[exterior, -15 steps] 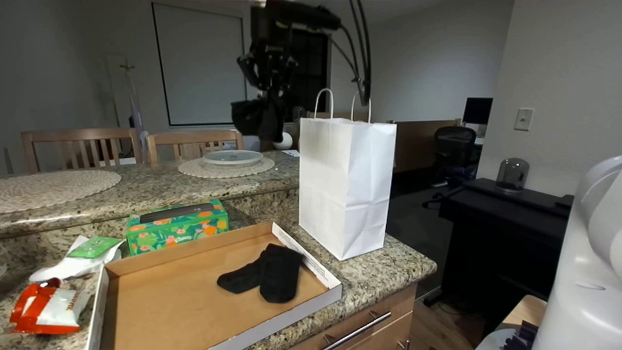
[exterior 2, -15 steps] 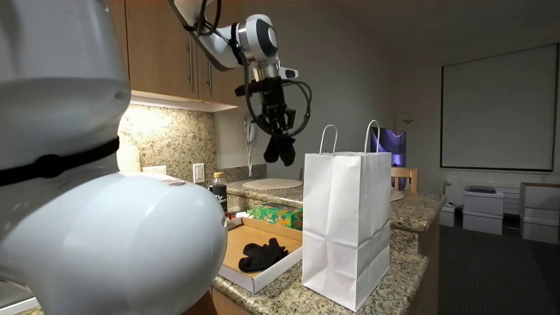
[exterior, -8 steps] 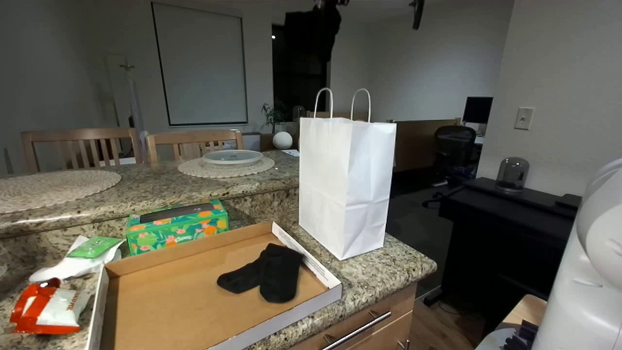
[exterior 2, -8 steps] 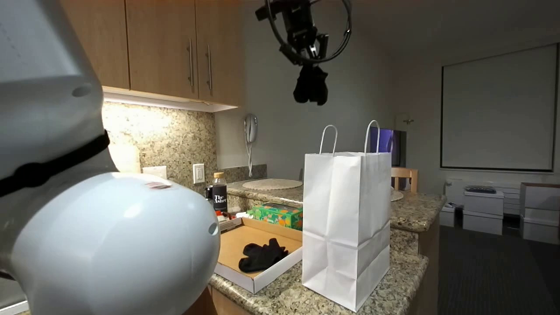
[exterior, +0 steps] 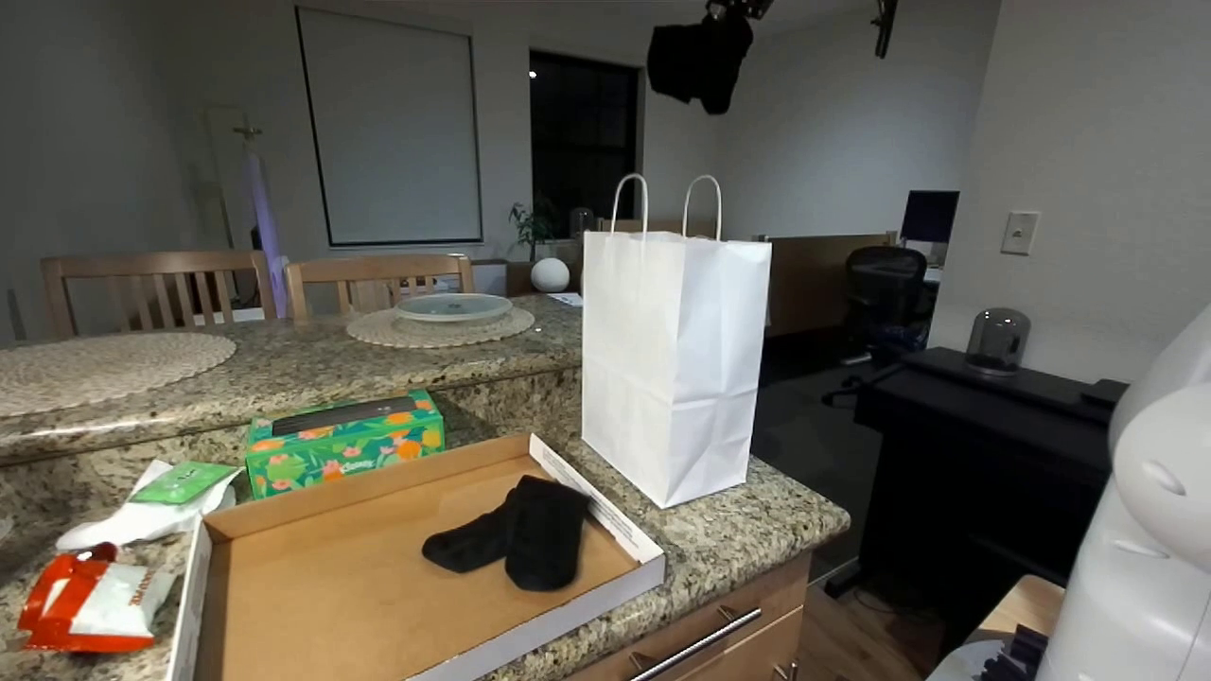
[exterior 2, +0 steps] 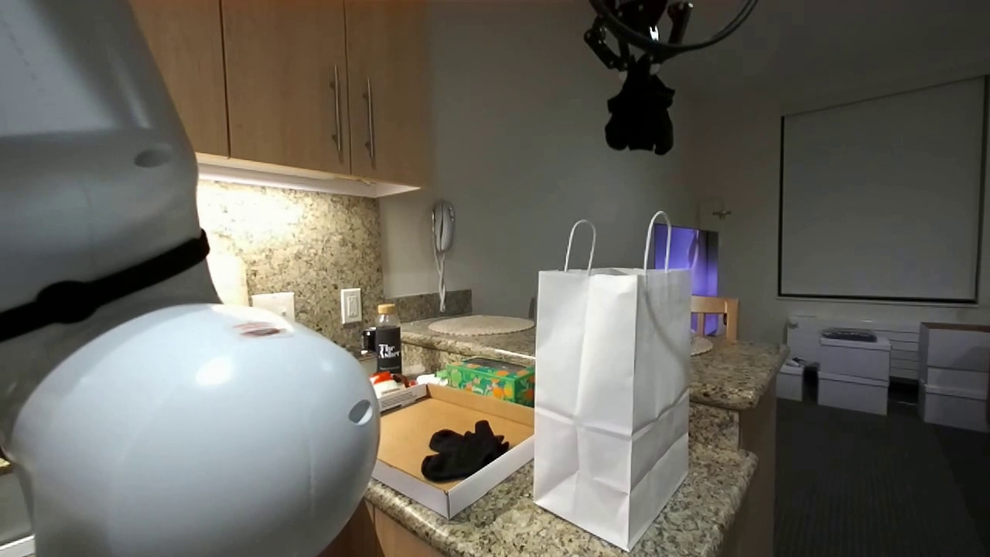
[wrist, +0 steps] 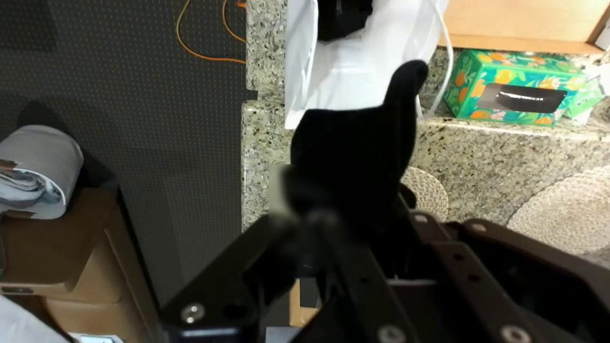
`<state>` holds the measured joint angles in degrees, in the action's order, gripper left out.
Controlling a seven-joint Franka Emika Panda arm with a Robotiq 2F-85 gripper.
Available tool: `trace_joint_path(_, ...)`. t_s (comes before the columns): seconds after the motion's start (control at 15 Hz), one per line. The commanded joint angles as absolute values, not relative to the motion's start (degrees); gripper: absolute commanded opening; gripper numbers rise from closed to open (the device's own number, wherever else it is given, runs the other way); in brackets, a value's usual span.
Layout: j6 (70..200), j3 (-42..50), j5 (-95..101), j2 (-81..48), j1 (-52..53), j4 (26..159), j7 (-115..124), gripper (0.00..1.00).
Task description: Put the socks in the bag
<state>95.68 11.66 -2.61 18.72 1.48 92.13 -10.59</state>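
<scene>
I have the black gripper (exterior 2: 641, 70) raised high, its fingers pinched shut around a bunch of soft black fabric socks (exterior 2: 640, 116). How many are in the grip I can't make out; the cloth is too dark. The bundle hangs in folds, and in both exterior views I see it above the tall white paper bag (exterior: 676, 369), well apart from its thin white loop handles (exterior: 703, 178). The bag stands upright on the speckled granite counter (exterior: 785, 511), mouth open and facing up. In my wrist view the held bundle covers part of the bag, and inside lies a black shape (wrist: 340, 19), cut off at the edge of the view. Two more black socks (exterior: 549, 534) overlap in the shallow brown cardboard tray (exterior: 331, 586), near the wall closest to the bag. The tray lies flat just beside the bag. Along its long wall I see a green tissue box printed with oranges (exterior: 345, 445), and near one corner a crinkled red-and-white packet (exterior: 95, 605).
</scene>
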Motion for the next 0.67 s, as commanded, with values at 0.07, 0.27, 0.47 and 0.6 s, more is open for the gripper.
trace_joint_path(0.07, 94.5, 10.0, -1.8, 13.4, 0.1, 92.9, -15.8, 0.09)
trace_joint_path(0.27, 94.4, 8.6, -0.8, 10.5, 0.0, 93.3, -17.4, 0.09)
trace_joint_path(0.47, 93.8, 7.5, 0.5, 8.5, -0.2, 93.3, -17.9, 0.09)
trace_joint_path(0.6, 93.3, 6.9, 1.6, 7.8, -0.3, 93.6, -18.1, 0.08)
